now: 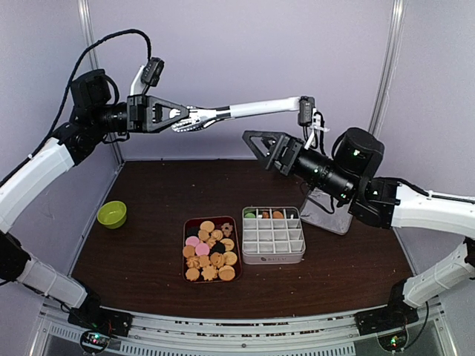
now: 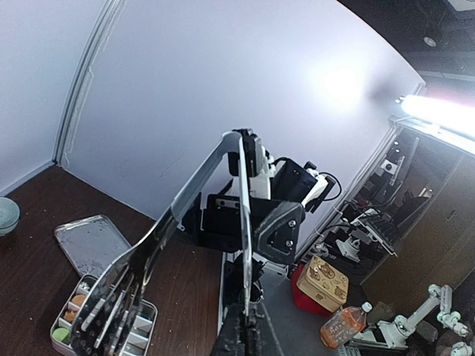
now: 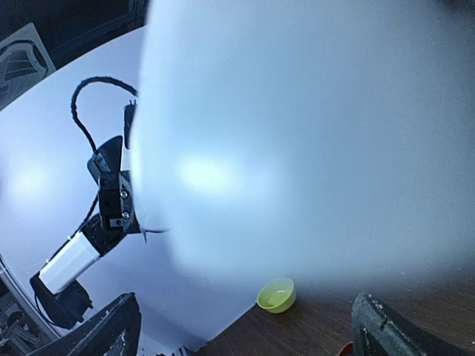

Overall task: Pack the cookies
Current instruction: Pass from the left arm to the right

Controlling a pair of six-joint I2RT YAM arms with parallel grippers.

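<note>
The cookies (image 1: 210, 250) lie heaped in a dark red tray (image 1: 185, 256) at the table's middle. A few more sit in the back row of a white compartment box (image 1: 273, 245), also seen in the left wrist view as the box (image 2: 63, 334). High above the table, my left gripper (image 1: 182, 116) (image 2: 252, 326) is shut on one arm of the metal tongs (image 1: 245, 110) (image 2: 185, 200). The tongs' toothed ends hang beside it. My right gripper (image 1: 256, 147) (image 3: 252, 330) stands open just below the tongs' handle, nothing between its fingers. A pale blur fills most of the right wrist view.
A green bowl (image 1: 112, 214) (image 3: 277, 294) sits at the table's left. A flat metal tray (image 1: 330, 211) (image 2: 93, 241) lies right of the compartment box. Grey walls close in the back and sides.
</note>
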